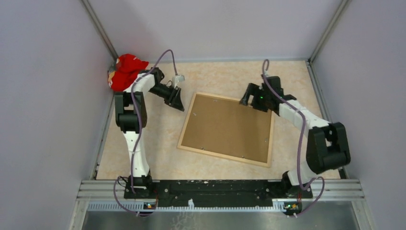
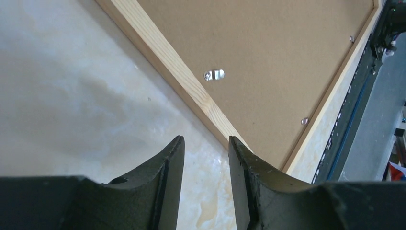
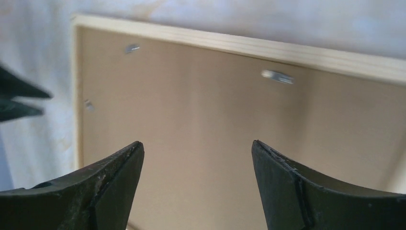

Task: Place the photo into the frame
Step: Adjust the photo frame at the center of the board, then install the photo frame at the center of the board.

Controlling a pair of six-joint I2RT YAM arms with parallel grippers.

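The light wood frame point(image 1: 187, 120) lies flat on the table with the brown backing board point(image 1: 227, 127) filling it. The photo is hidden. My left gripper point(image 1: 179, 106) is open and empty beside the frame's far left corner. In the left wrist view, the left gripper point(image 2: 206, 139) has bare table between its jaws, with the frame's rail point(image 2: 182, 72) just beyond. My right gripper point(image 1: 245, 100) is open and empty over the far right part of the board. In the right wrist view, the right gripper point(image 3: 197, 143) hangs above the backing board point(image 3: 201, 105), with the rail point(image 3: 268, 48) beyond it.
Small metal tabs point(image 2: 214, 74) point(image 3: 277, 76) sit along the board's edges. A red cloth point(image 1: 125, 71) lies in the far left corner. Grey walls enclose the table on three sides. A metal rail point(image 1: 220, 189) runs along the near edge.
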